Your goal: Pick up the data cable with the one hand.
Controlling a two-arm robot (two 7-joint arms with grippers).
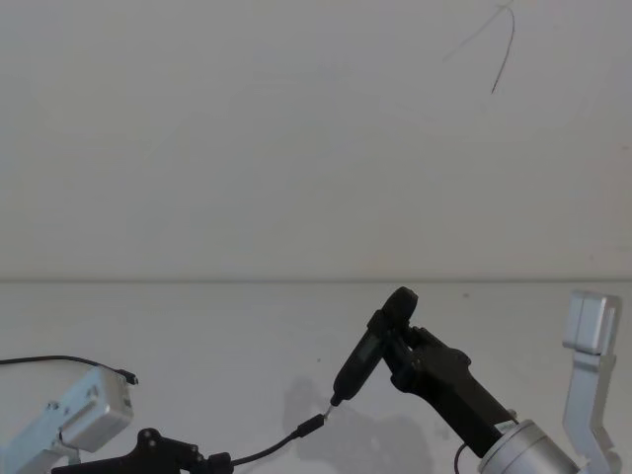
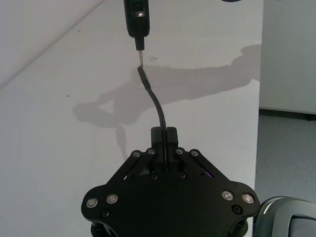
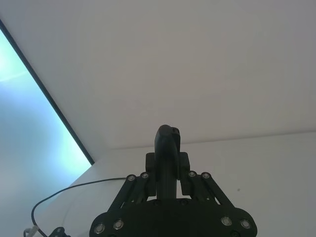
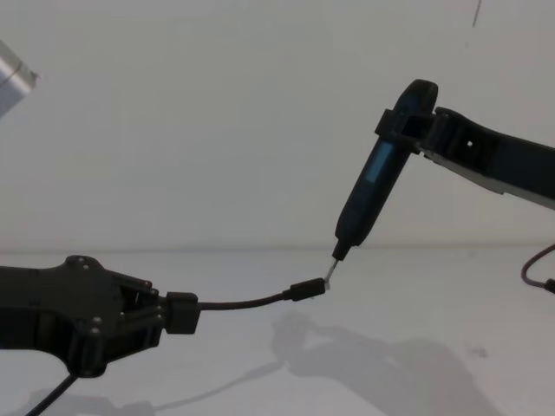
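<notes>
The data cable [image 4: 243,303] is a thin black cord held just above the white table. My left gripper [image 4: 182,312] is shut on it, low at the left. The cord curves forward from the gripper [image 2: 164,133] to its small plug [image 2: 143,79], whose silver tip points away. My right gripper [image 4: 408,121] is shut on a slim black pen-shaped tool [image 4: 373,186], tilted with its metal tip down. The tool's tip [image 1: 334,402] meets the plug's tip [image 1: 311,427] above the table. In the right wrist view the tool [image 3: 167,148] stands up between the right gripper [image 3: 167,163] fingers.
The white table [image 1: 197,326] runs back to a plain wall. Its side edge [image 2: 259,98] drops to the floor. Another thin black cord [image 1: 59,360] trails on the table at the far left. A grey bracket [image 1: 591,326] stands at the right.
</notes>
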